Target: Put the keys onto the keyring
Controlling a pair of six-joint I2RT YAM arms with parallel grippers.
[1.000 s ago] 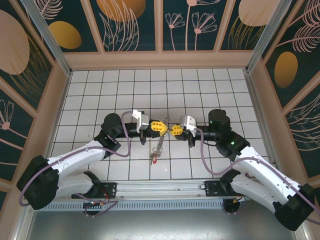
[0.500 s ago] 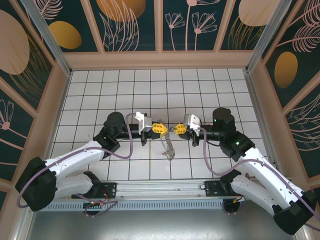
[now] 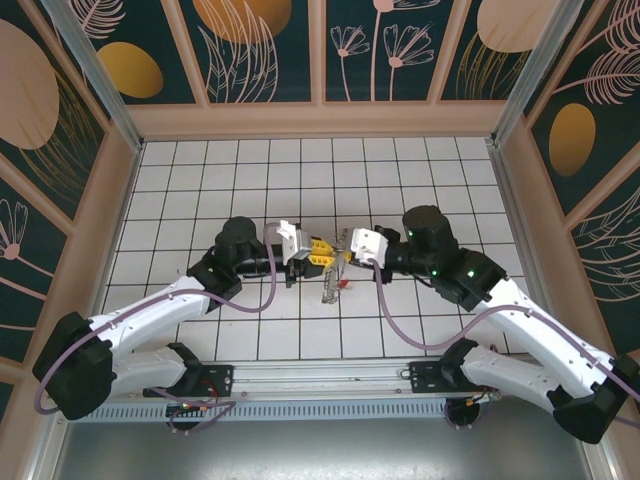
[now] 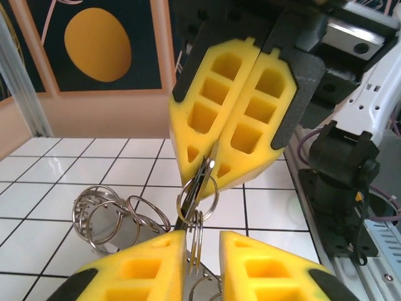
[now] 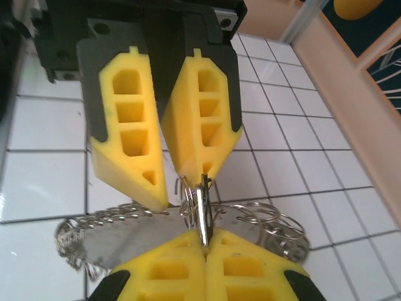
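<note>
I have the right gripper (image 4: 208, 169) with its jaws pressed together on a thin flat strip of metal, which I take for a key (image 5: 202, 219) seen edge on; a small split ring (image 4: 198, 195) hangs at the tips of those jaws; the left gripper (image 5: 180, 188) faces the right gripper tip to tip, its jaws narrowly apart, with the ring's wire lying in the gap and not filling it; the rest of the keys (image 3: 329, 287) and a cluster of rings (image 4: 103, 213) dangle below the right gripper, above the tiled surface (image 3: 200, 180), with a speck of red (image 3: 343, 283) that is probably the red head; which loop is the keyring I cannot tell, since the wires overlap too much; the step, as I judge it, is threading, so I would hold the right gripper steady and let the left do the fine work: close on a single coil, not the stack, then pry and turn slowly so the key's hole rides along the wire; a hurried pull risks dragging the key from the right jaws or dropping the bunch.
</note>
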